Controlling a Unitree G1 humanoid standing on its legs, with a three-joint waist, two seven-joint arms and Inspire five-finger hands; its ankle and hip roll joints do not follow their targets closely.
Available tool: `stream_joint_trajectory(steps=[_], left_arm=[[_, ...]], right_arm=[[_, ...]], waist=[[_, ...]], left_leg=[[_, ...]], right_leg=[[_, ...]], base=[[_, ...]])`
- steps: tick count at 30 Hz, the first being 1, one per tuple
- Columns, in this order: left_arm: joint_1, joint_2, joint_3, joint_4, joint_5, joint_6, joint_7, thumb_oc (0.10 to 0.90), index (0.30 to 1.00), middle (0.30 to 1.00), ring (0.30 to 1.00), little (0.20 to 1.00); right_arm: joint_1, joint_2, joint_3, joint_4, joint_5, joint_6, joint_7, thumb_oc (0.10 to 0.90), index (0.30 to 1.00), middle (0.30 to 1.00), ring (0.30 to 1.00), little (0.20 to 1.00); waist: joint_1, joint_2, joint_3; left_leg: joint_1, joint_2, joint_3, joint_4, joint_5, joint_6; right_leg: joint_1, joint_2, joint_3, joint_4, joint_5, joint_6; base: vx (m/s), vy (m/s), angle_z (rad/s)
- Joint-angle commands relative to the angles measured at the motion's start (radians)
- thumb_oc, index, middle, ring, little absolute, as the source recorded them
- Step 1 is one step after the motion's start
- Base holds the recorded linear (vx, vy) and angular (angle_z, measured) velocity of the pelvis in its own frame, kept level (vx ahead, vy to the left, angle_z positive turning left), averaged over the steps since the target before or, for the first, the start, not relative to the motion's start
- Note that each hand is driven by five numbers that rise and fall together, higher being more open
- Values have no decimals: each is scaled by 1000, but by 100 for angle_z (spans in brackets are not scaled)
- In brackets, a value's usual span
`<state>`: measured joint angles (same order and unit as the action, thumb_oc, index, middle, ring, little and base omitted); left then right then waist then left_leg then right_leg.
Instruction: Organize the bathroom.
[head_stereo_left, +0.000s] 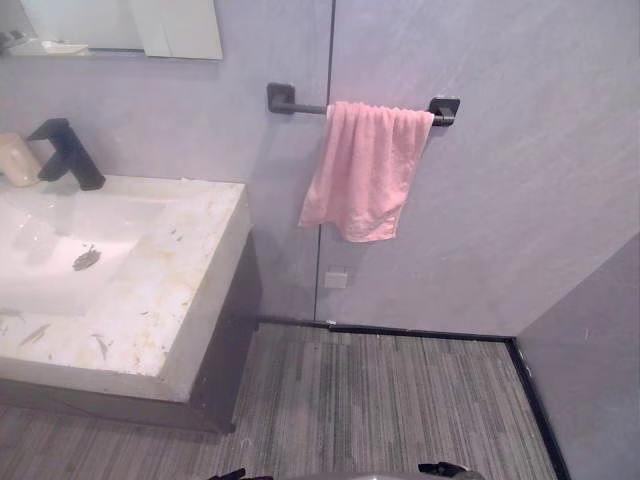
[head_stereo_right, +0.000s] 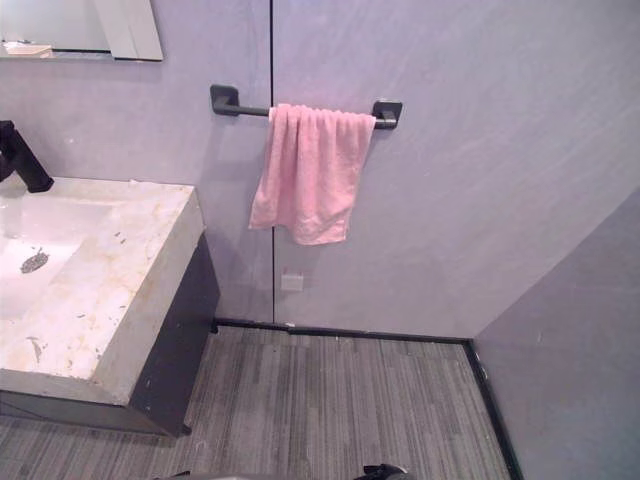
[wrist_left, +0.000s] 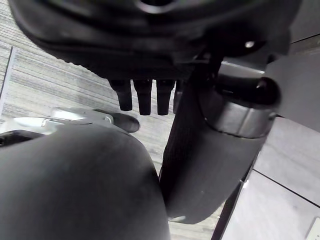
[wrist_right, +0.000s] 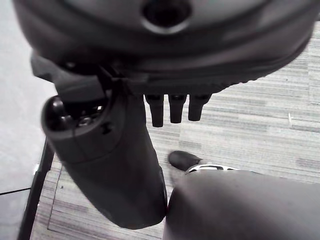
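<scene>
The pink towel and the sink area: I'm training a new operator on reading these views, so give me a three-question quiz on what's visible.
1. True or false: the pink towel hangs over the black towel bar on the wall.
2. Which side of the towel is the sink counter on, in the eye views? A) the robot's left B) the robot's right C) directly below it
3. Fill in: the faucet at the sink is ____ in colour.

Key
1. True.
2. A.
3. Black.

For reference, the left hand and right hand hang over the striped floor, fingers straight, holding nothing.
</scene>
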<state>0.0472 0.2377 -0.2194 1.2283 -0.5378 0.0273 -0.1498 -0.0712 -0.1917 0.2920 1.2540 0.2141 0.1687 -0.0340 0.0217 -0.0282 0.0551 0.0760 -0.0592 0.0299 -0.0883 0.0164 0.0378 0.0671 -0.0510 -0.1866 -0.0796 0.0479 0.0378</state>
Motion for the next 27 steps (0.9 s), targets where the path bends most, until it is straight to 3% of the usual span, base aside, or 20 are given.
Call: stream_joint_trajectory(steps=[1, 9, 15, 17, 18, 19, 20, 22, 23, 24, 27], left_arm=[[-42, -22, -6, 53, 37, -4, -5, 800, 900, 900, 900, 900], [-47, -16, -3, 60, 72, 13, -7, 800, 900, 900, 900, 900], [-61, -3, -9, 52, 88, 19, -22, 800, 900, 900, 900, 900], [-77, 3, -15, 41, 82, 31, -24, 800, 900, 900, 900, 900], [-86, 6, -23, 37, 90, 38, -17, 800, 900, 900, 900, 900], [-87, 6, -26, 37, 89, 38, -15, 800, 900, 900, 900, 900], [-93, 7, -37, 37, 87, 46, -6, 800, 900, 900, 900, 900], [-103, 10, -47, 38, 65, 58, 6, 800, 900, 900, 900, 900], [-107, 11, -47, 37, 68, 60, 4, 800, 900, 900, 900, 900], [-106, 13, -50, 31, 64, 54, 2, 800, 900, 900, 900, 900], [-94, 16, -50, 20, 53, 44, 7, 800, 900, 900, 900, 900]], right_arm=[[15, -17, 33, 100, 34, 52, -1, 800, 900, 900, 900, 900], [9, -25, 19, 102, 60, 38, -21, 800, 900, 900, 900, 900], [0, -36, 1, 99, 82, 21, -43, 800, 900, 900, 900, 900], [-2, -41, -7, 89, 89, 5, -50, 800, 900, 900, 900, 900], [-4, -47, -15, 86, 101, -9, -56, 800, 900, 900, 900, 900], [-3, -49, -17, 85, 104, -13, -58, 800, 900, 900, 900, 900], [0, -53, -20, 81, 118, -19, -61, 800, 900, 900, 900, 900], [15, -56, -27, 74, 109, -16, -52, 800, 900, 900, 900, 900], [20, -59, -34, 74, 98, -19, -47, 800, 900, 900, 900, 900], [27, -66, -45, 78, 83, -18, -38, 800, 900, 900, 900, 900], [33, -70, -62, 84, 69, -14, -29, 800, 900, 900, 900, 900]], waist=[[0, 35, -1], [-6, 41, 15], [-23, 52, 40], [-31, 60, 59], [-40, 70, 78], [-43, 73, 84], [-56, 79, 102], [-80, 72, 127], [-85, 65, 133], [-95, 59, 145], [-101, 58, 164]], left_leg=[[-28, 28, 73, 1, -2, -16], [-19, 23, 82, 6, -1, -6], [-45, 19, 95, 95, -33, 7], [-63, 14, 108, 134, -47, 26], [-65, 13, 111, 144, -56, 41], [-65, 14, 110, 148, -59, 44], [-60, 12, 106, 162, -70, 49], [-48, 10, 101, 198, -95, 38], [-49, 8, 98, 223, -114, 31], [-56, 7, 86, 267, -157, 17], [-69, 23, 88, 326, -206, 8]], right_leg=[[-21, -31, -19, -8, 34, 85], [-33, -42, 4, 33, 21, 86], [-65, -61, 32, 131, -9, 87], [-131, -92, 38, 272, 10, 91], [-197, -112, 51, 416, 49, 87], [-220, -116, 59, 457, 63, 86], [-283, -130, 83, 527, 116, 84], [-322, -175, 105, 408, 193, 97], [-321, -192, 110, 298, 194, 100], [-326, -218, 132, 90, 203, 114], [-345, -245, 169, -8, 200, 137]], base=[[30, 26, 0], [20, 34, -3], [9, 74, -13], [-41, 132, -23], [-49, 144, -31], [-15, 127, -41], [56, 37, -39], [135, -60, -11], [205, -198, 8], [156, -166, 1], [166, -206, -9]])
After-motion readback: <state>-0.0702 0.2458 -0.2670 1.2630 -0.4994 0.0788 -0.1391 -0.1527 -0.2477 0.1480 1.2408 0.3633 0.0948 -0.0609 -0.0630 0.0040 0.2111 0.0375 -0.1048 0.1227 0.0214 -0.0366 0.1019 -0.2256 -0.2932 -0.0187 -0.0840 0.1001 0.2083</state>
